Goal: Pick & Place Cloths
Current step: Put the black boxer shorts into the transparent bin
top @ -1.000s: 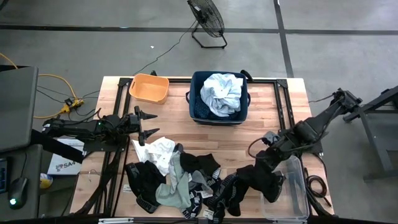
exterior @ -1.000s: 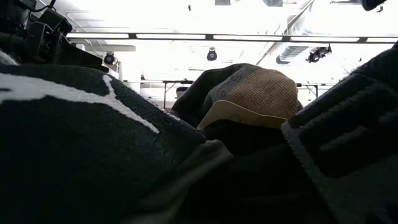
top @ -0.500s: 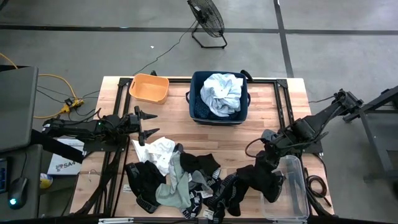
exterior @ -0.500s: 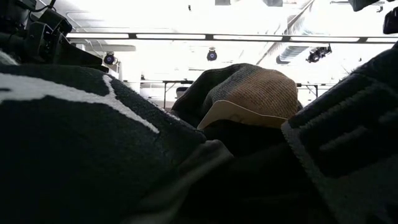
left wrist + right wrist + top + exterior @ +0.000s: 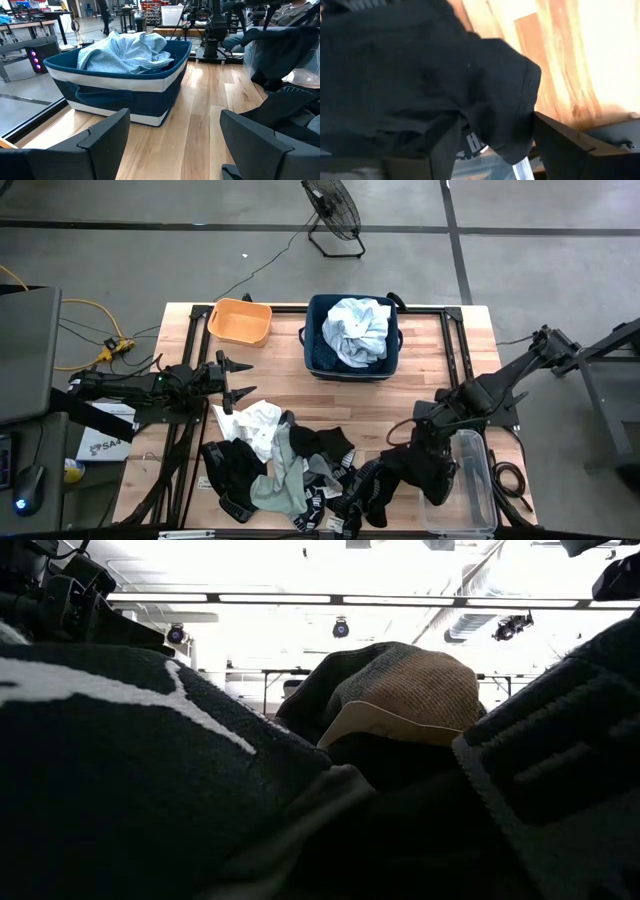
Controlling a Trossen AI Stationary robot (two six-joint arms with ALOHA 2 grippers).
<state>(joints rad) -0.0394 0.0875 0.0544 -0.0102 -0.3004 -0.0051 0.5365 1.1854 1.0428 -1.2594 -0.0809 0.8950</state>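
The right pincer (image 5: 408, 442) is well above the near right part of the wooden surface (image 5: 420, 370), and its two dark fingers (image 5: 445, 145) stand apart on either side of a fold of a black piece (image 5: 425, 470); from the wrist view the fabric lies between them, but whether they already press on it cannot be told. That black piece lies just below and in front of the pincer, partly draped over the edge of a clear plastic container (image 5: 475, 490) that sits beside it on the outer side. Further along from the pincer, toward the other arm, the rest of the pile spreads over the near edge: more black pieces (image 5: 325, 442), a grey-green garment (image 5: 280, 480) and a small white piece (image 5: 255, 423), all touching or overlapping. The low view is filled by dark cloth (image 5: 120, 790) pressed close to the lens, with a tan-and-dark knitted item (image 5: 400, 690) behind it, perhaps a sock. Well away from the right pincer, the left pincer (image 5: 240, 380) waits above the bare wood beside the white piece, its fingers wide apart and empty. Beyond both, at the far side, the navy bin (image 5: 350, 365) holds the pale blue-white shirt (image 5: 358, 330), and an orange tub (image 5: 240, 322) stands beside it.
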